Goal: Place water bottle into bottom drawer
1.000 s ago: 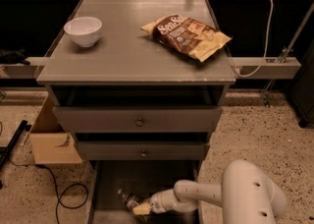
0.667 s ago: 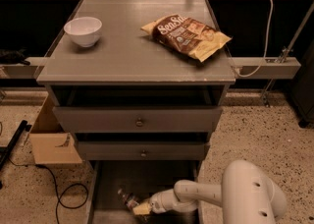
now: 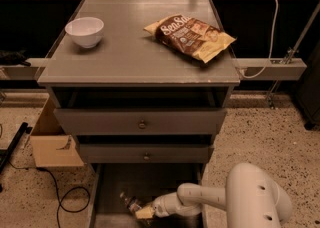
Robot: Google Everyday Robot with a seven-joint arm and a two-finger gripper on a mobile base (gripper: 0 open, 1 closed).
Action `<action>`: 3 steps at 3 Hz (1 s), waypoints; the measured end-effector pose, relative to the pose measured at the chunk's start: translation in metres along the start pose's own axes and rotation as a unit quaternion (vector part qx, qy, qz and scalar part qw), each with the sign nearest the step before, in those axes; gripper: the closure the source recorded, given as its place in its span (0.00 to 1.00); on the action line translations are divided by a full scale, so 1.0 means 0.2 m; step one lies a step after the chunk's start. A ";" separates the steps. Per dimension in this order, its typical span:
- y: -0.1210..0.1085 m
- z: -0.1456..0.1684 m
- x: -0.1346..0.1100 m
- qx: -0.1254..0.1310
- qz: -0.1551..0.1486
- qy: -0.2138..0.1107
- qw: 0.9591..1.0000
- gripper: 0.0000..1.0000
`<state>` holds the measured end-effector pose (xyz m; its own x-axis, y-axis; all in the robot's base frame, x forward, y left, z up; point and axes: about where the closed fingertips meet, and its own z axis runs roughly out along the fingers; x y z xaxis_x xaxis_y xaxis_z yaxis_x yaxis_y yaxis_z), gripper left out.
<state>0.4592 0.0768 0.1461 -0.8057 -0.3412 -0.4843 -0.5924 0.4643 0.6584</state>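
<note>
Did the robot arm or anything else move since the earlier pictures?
The gripper has opened partway, and the person in the background has moved. The gripper is low inside the open bottom drawer, right beside the water bottle, just as before. The bowl and the chip bag lie on the cabinet top where they were.

Gripper: one, low inside the bottom drawer. Water bottle: one, at the gripper's tip. Drawers: three in total, with the top drawer and middle drawer above the gripper. Farther above the gripper: one white bowl, one chip bag. To its left: one cardboard box.
</note>
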 end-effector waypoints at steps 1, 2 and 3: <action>0.00 0.00 0.00 0.000 0.000 0.000 1.000 0.27; 0.00 0.00 0.00 0.000 0.000 0.000 1.000 0.04; 0.00 0.00 0.00 0.000 0.000 0.000 1.000 0.00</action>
<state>0.4590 0.0770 0.1461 -0.8057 -0.3413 -0.4841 -0.5923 0.4639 0.6587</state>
